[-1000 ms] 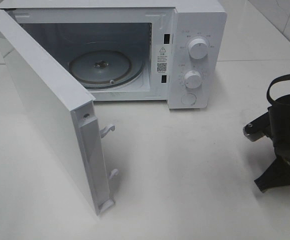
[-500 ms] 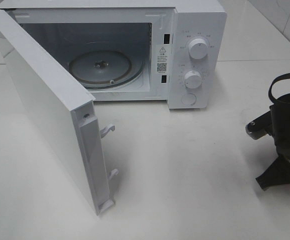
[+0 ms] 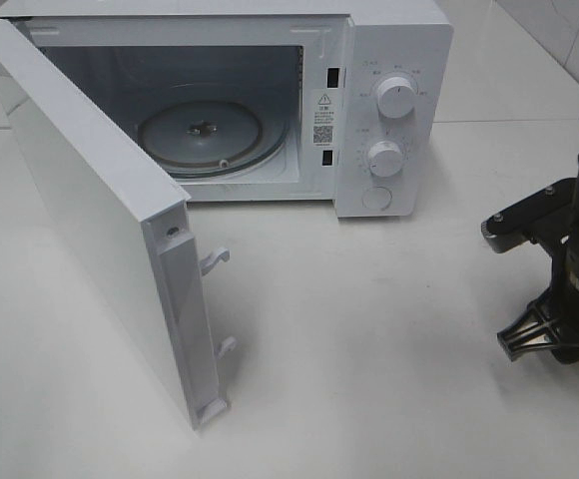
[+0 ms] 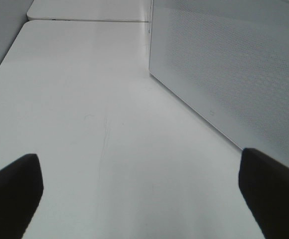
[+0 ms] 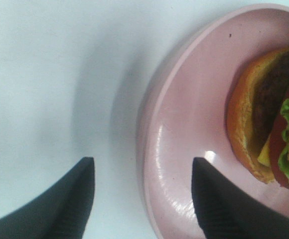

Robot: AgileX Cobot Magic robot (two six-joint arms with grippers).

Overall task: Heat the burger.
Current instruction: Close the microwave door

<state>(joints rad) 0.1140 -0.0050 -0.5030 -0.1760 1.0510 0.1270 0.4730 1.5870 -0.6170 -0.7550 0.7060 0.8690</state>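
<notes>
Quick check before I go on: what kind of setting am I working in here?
Probably a kitchen-style test bench: a white microwave with its door swung open on a plain white table, a tiled wall behind, and a burger on a pink plate.

a white microwave [image 3: 394,110] is sitting on a white table [image 3: 369,349], its door [image 3: 100,230] swinging wide open toward the front. a glass turntable [image 3: 210,135] is lying inside. a pink plate [image 5: 184,149] is resting on the table.
</notes>
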